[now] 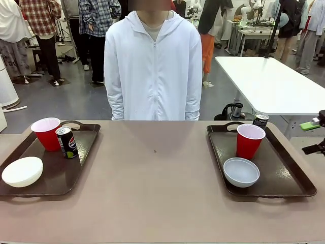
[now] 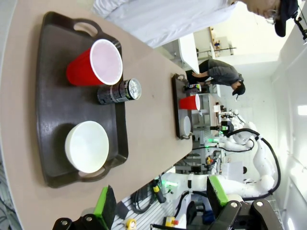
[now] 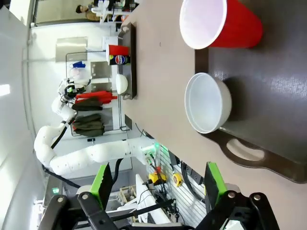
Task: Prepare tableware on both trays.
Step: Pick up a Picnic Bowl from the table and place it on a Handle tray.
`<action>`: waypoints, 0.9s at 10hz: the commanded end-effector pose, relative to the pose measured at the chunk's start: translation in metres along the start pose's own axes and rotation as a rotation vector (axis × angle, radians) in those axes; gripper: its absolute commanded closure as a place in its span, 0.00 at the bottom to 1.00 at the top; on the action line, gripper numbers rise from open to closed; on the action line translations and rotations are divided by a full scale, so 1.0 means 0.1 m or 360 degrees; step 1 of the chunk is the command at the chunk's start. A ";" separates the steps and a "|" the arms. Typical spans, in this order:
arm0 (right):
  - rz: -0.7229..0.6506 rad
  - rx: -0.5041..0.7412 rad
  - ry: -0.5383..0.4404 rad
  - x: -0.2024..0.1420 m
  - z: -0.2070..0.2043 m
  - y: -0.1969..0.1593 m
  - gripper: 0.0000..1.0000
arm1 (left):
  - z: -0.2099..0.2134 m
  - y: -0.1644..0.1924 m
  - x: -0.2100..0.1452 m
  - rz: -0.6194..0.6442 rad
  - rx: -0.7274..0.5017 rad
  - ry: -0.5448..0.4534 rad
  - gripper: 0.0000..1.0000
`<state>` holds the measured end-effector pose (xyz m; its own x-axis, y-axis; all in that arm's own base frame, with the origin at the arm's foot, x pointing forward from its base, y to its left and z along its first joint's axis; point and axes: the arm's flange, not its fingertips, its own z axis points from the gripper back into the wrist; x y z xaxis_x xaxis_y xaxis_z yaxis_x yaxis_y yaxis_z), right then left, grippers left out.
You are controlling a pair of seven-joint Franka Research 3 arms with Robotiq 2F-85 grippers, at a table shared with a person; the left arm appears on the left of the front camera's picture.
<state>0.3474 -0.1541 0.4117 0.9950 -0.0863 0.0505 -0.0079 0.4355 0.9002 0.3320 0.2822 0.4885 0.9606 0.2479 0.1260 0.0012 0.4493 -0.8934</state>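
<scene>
The left tray [image 1: 76, 168] holds a red cup [image 1: 46, 133], a black can [image 1: 66, 142] and a white bowl [image 1: 22, 171]. On the right tray [image 1: 284, 173] stand a second red cup [image 1: 249, 141], a can [image 1: 260, 120] behind it and a pale grey-blue bowl [image 1: 241, 172]. My right gripper [image 1: 316, 137] hangs open at the right edge, beyond that tray. In the left wrist view my left gripper [image 2: 160, 201] is open and empty, back from the white bowl [image 2: 87, 146]. In the right wrist view the right gripper [image 3: 158, 184] is open, clear of the bowl [image 3: 207, 102].
A person in a white hoodie [image 1: 152, 66] stands at the table's far edge, hands out of sight. The brown tabletop [image 1: 157, 173] lies bare between the trays. A white table [image 1: 269, 84] stands behind on the right, with a small kettle [image 1: 236, 109] near its leg.
</scene>
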 end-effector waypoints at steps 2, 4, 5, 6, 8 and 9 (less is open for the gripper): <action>0.0024 0.0027 -0.0057 -0.10 0.14 -0.06 0.00 | 0.03 -0.02 0.00 -0.0011 -0.0017 -0.0003 0.00; -0.0012 0.0025 -0.0100 -0.15 0.25 -0.12 0.00 | 0.03 -0.02 0.00 -0.0011 -0.0017 -0.0003 0.00; -0.0012 0.0005 -0.0075 -0.08 0.18 -0.07 0.00 | 0.03 -0.02 0.00 -0.0011 -0.0017 -0.0003 0.00; -0.0012 0.0005 -0.0075 -0.08 0.18 -0.07 0.00 | 0.03 -0.02 0.00 -0.0011 -0.0017 -0.0003 0.00; -0.0012 0.0005 -0.0075 -0.08 0.18 -0.07 0.00 | 0.03 -0.02 0.00 -0.0011 -0.0017 -0.0003 0.00; -0.0012 0.0005 -0.0075 -0.08 0.18 -0.07 0.00 | 0.03 -0.02 0.00 -0.0011 -0.0017 -0.0003 0.00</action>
<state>0.3370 -0.1731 0.4128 0.9892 -0.1326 0.0618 0.0020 0.4344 0.9007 0.3320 0.2822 0.4885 0.9606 0.2479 0.1260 0.0013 0.4493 -0.8934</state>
